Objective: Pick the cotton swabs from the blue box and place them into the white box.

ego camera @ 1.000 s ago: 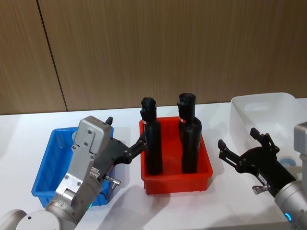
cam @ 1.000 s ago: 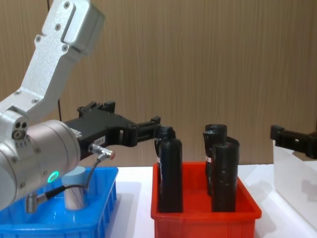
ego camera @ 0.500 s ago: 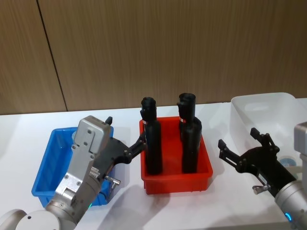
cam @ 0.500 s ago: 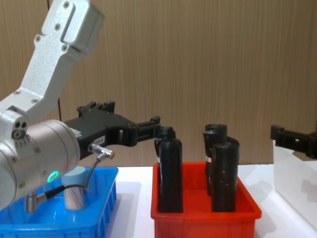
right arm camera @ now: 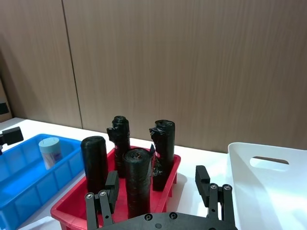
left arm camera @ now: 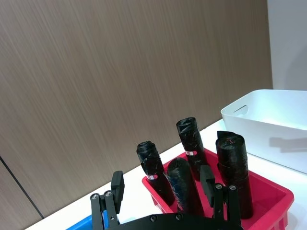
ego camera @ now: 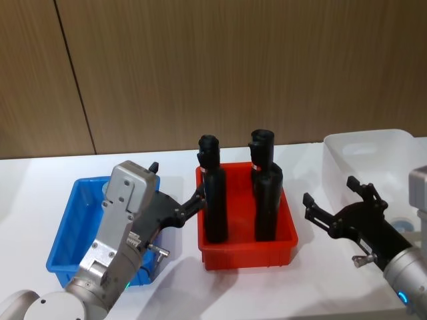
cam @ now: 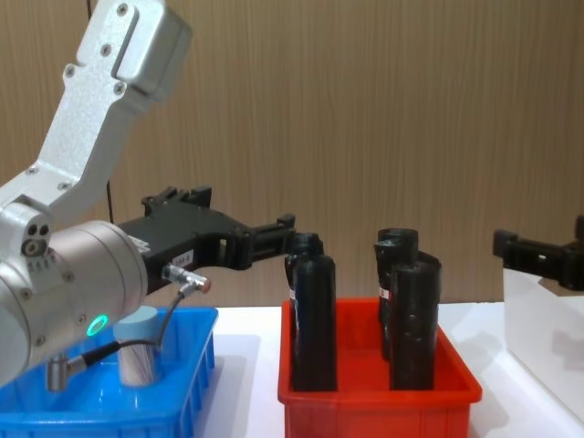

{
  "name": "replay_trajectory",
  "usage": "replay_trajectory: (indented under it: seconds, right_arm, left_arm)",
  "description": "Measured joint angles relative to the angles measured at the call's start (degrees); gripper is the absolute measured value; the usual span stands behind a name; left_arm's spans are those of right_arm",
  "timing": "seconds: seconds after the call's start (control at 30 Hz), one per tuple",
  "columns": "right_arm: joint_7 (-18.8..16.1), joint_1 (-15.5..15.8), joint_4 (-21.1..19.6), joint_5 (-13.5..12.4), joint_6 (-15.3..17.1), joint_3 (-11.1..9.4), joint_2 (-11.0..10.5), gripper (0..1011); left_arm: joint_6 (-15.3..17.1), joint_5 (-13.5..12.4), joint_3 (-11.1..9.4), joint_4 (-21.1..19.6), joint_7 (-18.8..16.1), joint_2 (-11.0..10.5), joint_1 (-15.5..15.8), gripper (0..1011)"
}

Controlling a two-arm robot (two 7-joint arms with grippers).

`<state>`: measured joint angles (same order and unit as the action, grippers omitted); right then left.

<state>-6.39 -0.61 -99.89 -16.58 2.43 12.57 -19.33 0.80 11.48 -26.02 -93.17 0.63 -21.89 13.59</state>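
Still pre-grasp: both grippers hover empty, fingers spread wide.
Left gripper [ego camera: 175, 215] sits at the right edge of the blue box [ego camera: 65, 241], cotton swabs [cam: 139, 354] tub off to the left; right gripper [ego camera: 337, 205] at 9 o'clock of the white box [ego camera: 363, 157]. Risk: sweeping across could topple black bottles [ego camera: 214, 200] in the red bin [ego camera: 247, 253] between.

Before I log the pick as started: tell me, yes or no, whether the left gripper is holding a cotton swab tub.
No: the left gripper shows open, empty jaws, while the cotton swab tub stands in the blue box.
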Motion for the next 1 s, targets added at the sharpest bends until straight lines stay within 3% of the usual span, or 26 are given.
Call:
replay_trajectory:
  seconds: [0.43, 0.7, 1.0]
  right_arm:
    - [-9.07, -5.06, 5.81, -0.13, 1.01, -0.41, 0.31, 1001]
    - [-16.17, -10.7, 13.19, -0.22, 1.29, -0.25, 1.73, 1001]
    - [-21.1, -16.37, 21.38, -1.16, 0.82, -0.02, 3.49, 1001]
  left_arm:
    - [-0.01, 0.0, 0.0, 0.0, 0.0, 0.0, 0.0, 1004]
    - [-0.01, 0.0, 0.0, 0.0, 0.0, 0.0, 0.0, 1004]
    - [-0.01, 0.0, 0.0, 0.0, 0.0, 0.0, 0.0, 1004]
